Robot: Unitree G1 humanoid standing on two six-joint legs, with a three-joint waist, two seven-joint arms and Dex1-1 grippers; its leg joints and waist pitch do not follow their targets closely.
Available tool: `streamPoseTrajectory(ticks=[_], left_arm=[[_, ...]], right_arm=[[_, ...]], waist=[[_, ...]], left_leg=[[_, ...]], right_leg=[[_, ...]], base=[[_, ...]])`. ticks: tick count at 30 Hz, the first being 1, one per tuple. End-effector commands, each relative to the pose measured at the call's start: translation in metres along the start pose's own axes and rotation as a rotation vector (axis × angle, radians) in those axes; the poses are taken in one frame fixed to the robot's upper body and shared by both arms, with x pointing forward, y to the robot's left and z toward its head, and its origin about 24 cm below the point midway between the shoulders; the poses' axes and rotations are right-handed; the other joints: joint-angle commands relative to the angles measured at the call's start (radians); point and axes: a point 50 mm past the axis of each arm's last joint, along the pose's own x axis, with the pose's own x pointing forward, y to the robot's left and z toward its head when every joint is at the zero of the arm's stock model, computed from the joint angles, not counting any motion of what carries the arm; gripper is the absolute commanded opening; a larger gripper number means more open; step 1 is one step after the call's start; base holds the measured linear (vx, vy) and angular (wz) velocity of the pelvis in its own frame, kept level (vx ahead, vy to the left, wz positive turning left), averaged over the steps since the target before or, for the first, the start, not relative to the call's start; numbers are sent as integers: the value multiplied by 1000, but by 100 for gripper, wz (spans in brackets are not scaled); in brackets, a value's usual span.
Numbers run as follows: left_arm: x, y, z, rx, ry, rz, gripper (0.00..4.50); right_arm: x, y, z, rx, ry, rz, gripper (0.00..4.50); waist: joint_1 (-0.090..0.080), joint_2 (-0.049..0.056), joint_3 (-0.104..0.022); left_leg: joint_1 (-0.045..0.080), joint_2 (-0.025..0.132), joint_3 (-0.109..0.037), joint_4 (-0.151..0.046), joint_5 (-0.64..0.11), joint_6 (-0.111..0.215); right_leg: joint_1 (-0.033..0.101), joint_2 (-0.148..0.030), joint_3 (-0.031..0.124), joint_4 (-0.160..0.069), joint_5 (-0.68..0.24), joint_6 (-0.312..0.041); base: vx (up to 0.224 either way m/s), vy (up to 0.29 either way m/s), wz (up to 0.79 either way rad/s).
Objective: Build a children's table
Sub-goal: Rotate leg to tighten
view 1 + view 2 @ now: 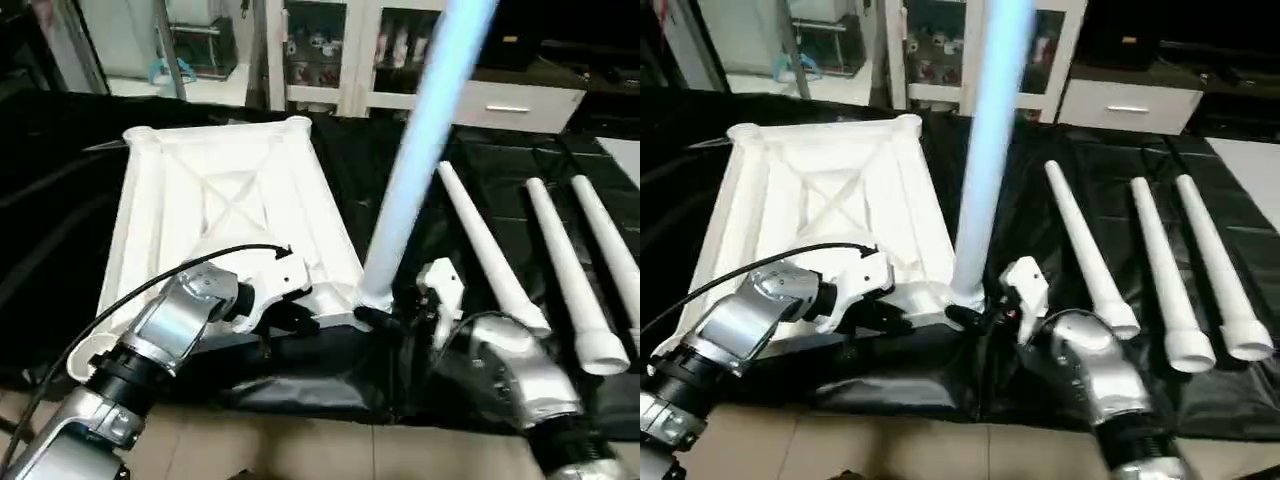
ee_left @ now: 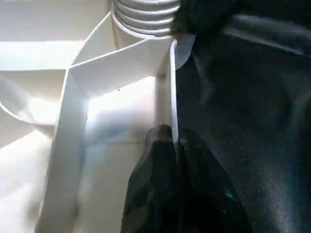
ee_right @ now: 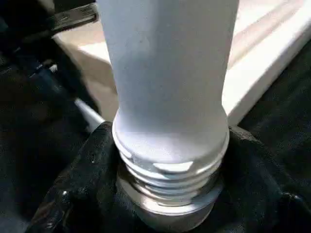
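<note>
**A:** Counting what you've got done: one leg (image 1: 425,150) stands upright in the tabletop's (image 1: 215,200) near right corner socket (image 2: 146,19). In the right wrist view its threads still show above the rim, so I'd judge it not fully screwed home. Three more legs (image 1: 560,270) lie side by side on the black cover (image 1: 60,200), to the right of the tabletop and apart from it.

**B:** And your grippers?

**A:** Your left gripper (image 2: 170,145) is pinched tight on the tabletop's thin near edge wall, just beside that socket, steadying it. Your right gripper (image 3: 170,194) wraps the base of the upright leg, its fingers (image 3: 82,184) spread to the leg's width on either side of the threaded end.

**B:** Sockets otherwise?

**A:** You can see the two far corner sockets (image 1: 140,135) standing empty. The near left one shows just left of your left forearm, with no leg in it. Roughly a quarter done, then: finish this leg, then three more
</note>
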Motion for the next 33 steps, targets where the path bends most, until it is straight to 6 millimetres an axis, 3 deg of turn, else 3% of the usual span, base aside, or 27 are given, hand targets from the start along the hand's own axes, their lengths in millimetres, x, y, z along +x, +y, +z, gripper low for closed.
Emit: streamPoseTrajectory(ticks=[1,4,5,6,8,9,10,11,16,17,18,20,22,25,26,29,31,32,33], left_arm=[[21,-8,3,-30,-10,-4,0],[32,-1,14,-103,-54,96,0],[34,0,17,-111,-61,112,0],[38,2,22,-133,-77,137,0],[50,6,37,-208,-121,228,0],[53,7,40,-227,-130,250,0],[55,7,42,-237,-133,260,0],[57,8,45,-249,-142,281,0],[66,7,57,-251,-185,309,0],[66,6,57,-246,-187,302,0],[66,5,56,-242,-187,290,0],[66,4,55,-239,-183,278,0],[63,2,48,-224,-163,243,0],[60,0,42,-207,-145,208,0],[60,0,42,-207,-145,208,0],[53,-5,31,-161,-108,127,0],[47,-9,24,-121,-86,61,0],[45,-10,22,-111,-79,42,0],[45,-10,22,-110,-78,40,0]], right_arm=[[4,-10,-13,62,48,-194,274],[19,-9,-18,140,30,-337,274],[22,-9,-18,150,24,-353,273],[29,-8,-19,175,18,-398,273],[46,-5,-17,234,13,-525,273],[51,-4,-17,256,13,-551,273],[54,-3,-16,269,14,-565,272],[57,-2,-15,272,13,-582,272],[78,11,-3,251,-38,-548,272],[79,13,-2,252,-49,-527,272],[81,16,0,255,-73,-500,272],[81,17,2,258,-99,-480,272],[76,14,4,220,-135,-465,342],[69,7,4,176,-135,-483,348],[69,7,4,176,-135,-483,378],[53,-1,4,97,-137,-471,384],[42,-4,7,90,-160,-395,384],[39,-4,7,90,-168,-367,384],[38,-4,8,90,-169,-364,384]], waist=[[-11,2,-49],[-24,3,-47],[-27,1,-47],[-35,5,-45],[-48,5,-45],[-48,9,-46],[-57,6,-44],[-57,8,-43],[-70,14,-39],[-72,21,-39],[-75,22,-40],[-74,20,-41],[-73,16,-41],[-67,9,-45],[-63,7,-49],[-54,7,-47],[-48,11,-50],[-41,8,-53],[-34,11,-55]], left_leg=[[26,64,-39,-88,-404,-44],[28,61,-44,-89,-468,-60],[30,60,-50,-90,-488,-63],[30,60,-51,-91,-512,-64],[32,56,-55,-90,-539,-72],[36,56,-57,-89,-554,-74],[39,54,-59,-87,-586,-65],[38,54,-60,-88,-590,-61],[56,54,-61,-90,-672,-54],[53,59,-65,-100,-697,-57],[45,64,-68,-109,-711,-63],[45,63,-66,-112,-719,-70],[45,58,-63,-105,-695,-62],[30,58,-61,-105,-607,-35],[23,60,-58,-106,-547,-24],[17,63,-49,-105,-480,-9],[24,62,-44,-101,-460,-2],[17,67,-42,-101,-414,11],[18,68,-37,-100,-374,18]], right_leg=[[22,-69,41,-82,-435,-184],[15,-72,37,-91,-515,-158],[17,-72,33,-97,-548,-141],[15,-71,29,-102,-572,-127],[12,-68,21,-109,-586,-117],[9,-68,19,-110,-594,-115],[8,-67,10,-122,-624,-93],[10,-67,9,-124,-624,-87],[1,-59,-16,-146,-616,-64],[10,-57,-21,-142,-575,-68],[20,-59,-22,-134,-532,-75],[18,-64,-17,-130,-503,-89],[14,-73,-12,-134,-524,-96],[22,-83,-1,-131,-520,-109],[25,-87,6,-123,-484,-127],[26,-84,13,-115,-433,-155],[22,-84,17,-111,-422,-168],[30,-84,21,-104,-377,-171],[27,-80,23,-96,-320,-189]], base=[[0,0,0],[-39,5,-2],[-61,12,-6],[-85,21,-9],[-54,15,-5],[-54,18,-5],[-54,18,-5],[0,0,0],[0,0,0],[0,0,0],[0,0,0],[0,0,0],[0,0,0],[0,0,0],[0,0,0],[0,0,0],[0,0,0],[52,-30,4],[52,-30,4]])
